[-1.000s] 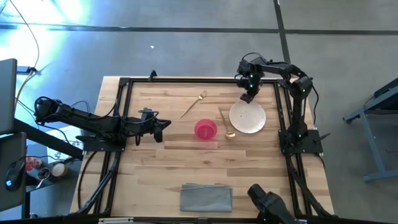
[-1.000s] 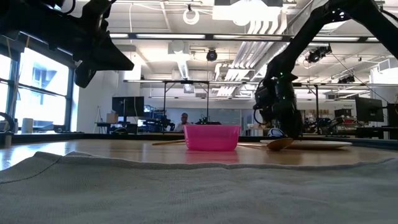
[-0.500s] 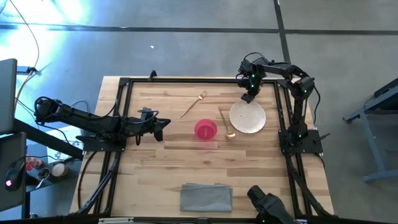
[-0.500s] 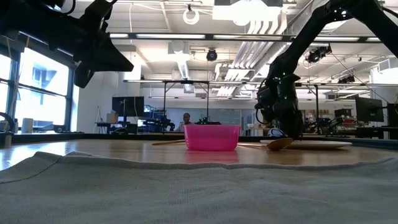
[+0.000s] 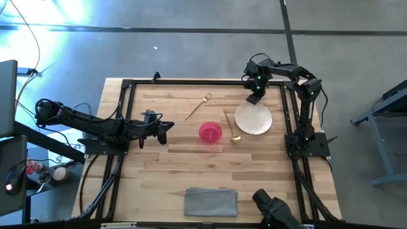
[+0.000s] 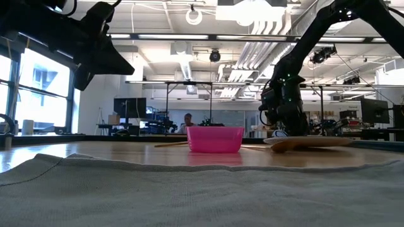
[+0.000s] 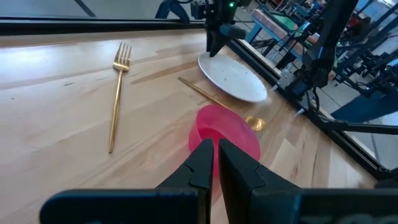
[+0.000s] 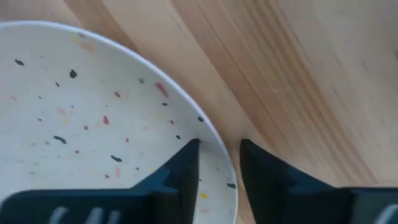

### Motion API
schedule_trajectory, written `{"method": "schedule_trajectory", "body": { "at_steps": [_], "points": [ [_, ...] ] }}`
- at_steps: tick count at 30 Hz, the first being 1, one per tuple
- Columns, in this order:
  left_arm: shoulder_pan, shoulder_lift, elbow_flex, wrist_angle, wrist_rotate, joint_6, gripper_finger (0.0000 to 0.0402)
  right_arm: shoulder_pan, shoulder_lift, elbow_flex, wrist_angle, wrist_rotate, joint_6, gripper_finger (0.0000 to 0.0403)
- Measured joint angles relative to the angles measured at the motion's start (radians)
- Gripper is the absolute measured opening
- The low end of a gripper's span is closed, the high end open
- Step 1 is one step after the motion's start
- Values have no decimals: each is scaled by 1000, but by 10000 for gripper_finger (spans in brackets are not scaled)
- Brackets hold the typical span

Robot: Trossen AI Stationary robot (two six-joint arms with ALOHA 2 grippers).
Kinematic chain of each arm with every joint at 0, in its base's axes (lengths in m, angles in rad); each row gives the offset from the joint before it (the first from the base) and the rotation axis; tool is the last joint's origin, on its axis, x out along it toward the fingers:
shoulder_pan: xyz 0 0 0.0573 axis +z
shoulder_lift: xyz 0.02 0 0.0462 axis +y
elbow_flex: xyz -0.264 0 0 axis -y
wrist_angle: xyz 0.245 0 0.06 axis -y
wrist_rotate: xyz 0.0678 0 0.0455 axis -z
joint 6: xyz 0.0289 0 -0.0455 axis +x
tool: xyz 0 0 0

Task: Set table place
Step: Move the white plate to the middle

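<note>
The off-white speckled plate lies at the table's far right. My right gripper points down at its far rim, closing on it. A gold spoon lies just left of the plate. The pink bowl stands left of the spoon. A gold fork lies farther back. My left gripper hangs shut over the table's left side with nothing in it; its wrist view shows the bowl just ahead. My right gripper is closing on the plate's far rim with its two fingers, one over the plate's speckled inside and one beyond the rim over the wood. The fingers come steeply from above. The plate sits tipped, its near rim off the table.
A folded grey cloth lies at the table's near edge and fills the bottom of the low view. The black rail frame runs close along the plate's right side. Bare wood lies between the bowl and the cloth.
The plate has tipped: in the low view its near rim has risen a little while its far rim has stayed low at my right gripper. Both arms have kept their places.
</note>
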Motion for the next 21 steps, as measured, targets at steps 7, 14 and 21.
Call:
{"method": "schedule_trajectory", "body": {
  "at_steps": [7, 14, 21],
  "points": [
    [0, 0, 0, 0, -19, 0, 14, 0, 0, 0, 3, 9, 10, 10],
    [0, 0, 0, -9, -19, 0, 14, 1, -38, -2, -12, 29, 21, 1],
    [0, 0, 0, -14, -19, 0, 14, 2, -141, 1, -38, 56, 34, 1]
  ]
}}
